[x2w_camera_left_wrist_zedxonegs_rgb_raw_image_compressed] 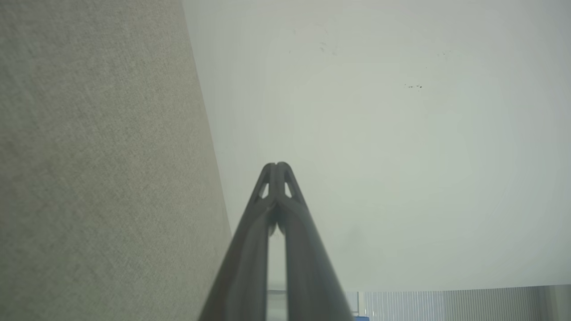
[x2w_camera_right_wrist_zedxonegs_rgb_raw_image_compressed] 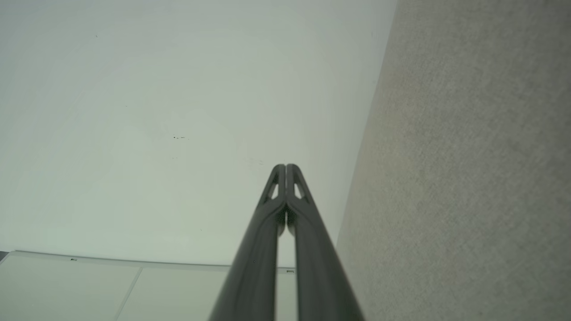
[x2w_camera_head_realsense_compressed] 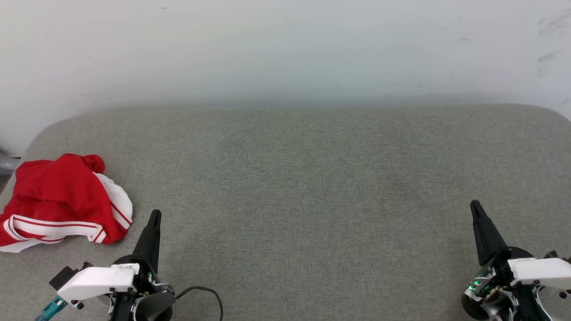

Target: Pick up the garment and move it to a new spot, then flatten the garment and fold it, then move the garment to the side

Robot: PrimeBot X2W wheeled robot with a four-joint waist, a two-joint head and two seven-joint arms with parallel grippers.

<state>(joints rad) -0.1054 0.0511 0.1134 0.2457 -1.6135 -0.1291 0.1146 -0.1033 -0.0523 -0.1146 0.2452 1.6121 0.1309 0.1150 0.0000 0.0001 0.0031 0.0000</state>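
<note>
A pale wall (x2w_camera_head_realsense_compressed: 285, 53) stands behind the grey cloth-covered desk (x2w_camera_head_realsense_compressed: 312, 178) that I'm working over. The garment (x2w_camera_head_realsense_compressed: 58, 196) lies bunched in a red-and-white heap at the desk's far left, close to that edge, with its striped trim (x2w_camera_head_realsense_compressed: 53, 225) along the near side. The heap is broader across than deep, so I read its long axis as running left to right.

From the left end effector (x2w_camera_head_realsense_compressed: 155, 215) the garment lies to the left and slightly farther out, near but not touching. The right end effector (x2w_camera_head_realsense_compressed: 475, 205) is well apart from it, across the desk, so I judge the pick belongs to my left arm.

Both end effectors have their fingers pressed fully together and hold nothing. The left wrist view (x2w_camera_left_wrist_zedxonegs_rgb_raw_image_compressed: 276, 166) and right wrist view (x2w_camera_right_wrist_zedxonegs_rgb_raw_image_compressed: 285, 167) confirm it, each pointing toward the wall.
</note>
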